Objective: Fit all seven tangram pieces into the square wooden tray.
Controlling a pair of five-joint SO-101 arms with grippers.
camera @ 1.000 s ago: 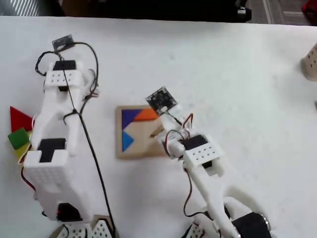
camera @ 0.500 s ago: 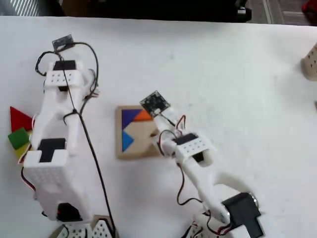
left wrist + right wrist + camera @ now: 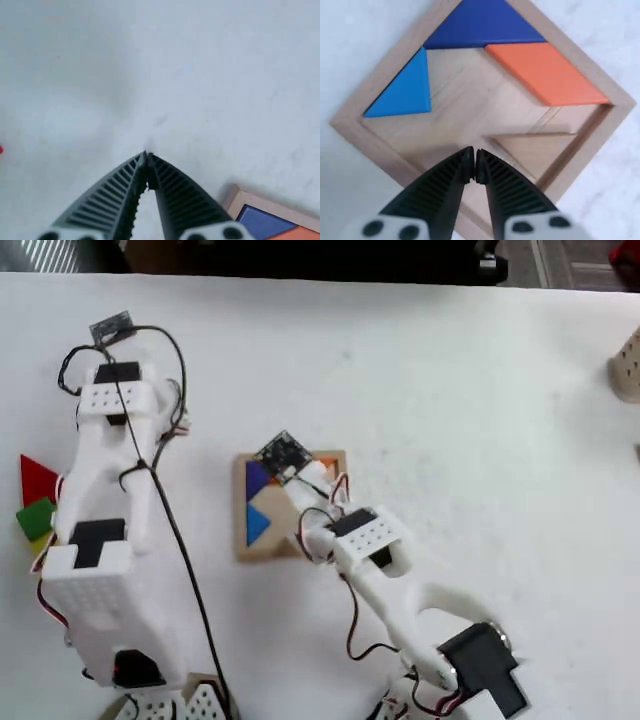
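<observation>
Right jaws: together, I read the tips above the bare floor of the tray point(image 3: 347, 125), mid desk point(image 3: 450, 370). In tray: dark blue triangle point(image 3: 482, 22), orange piece point(image 3: 545, 72), light blue triangle point(image 3: 405, 90), plain wooden triangle point(image 3: 535, 147). Left jaws: together, over bare desk near a tray corner. Well apart from the tray: red triangle point(image 3: 38, 480), green square point(image 3: 35, 518).

Pale matt wooden tray point(image 3: 592, 142), ribbed black plastic end effector point(image 3: 474, 165)
</observation>
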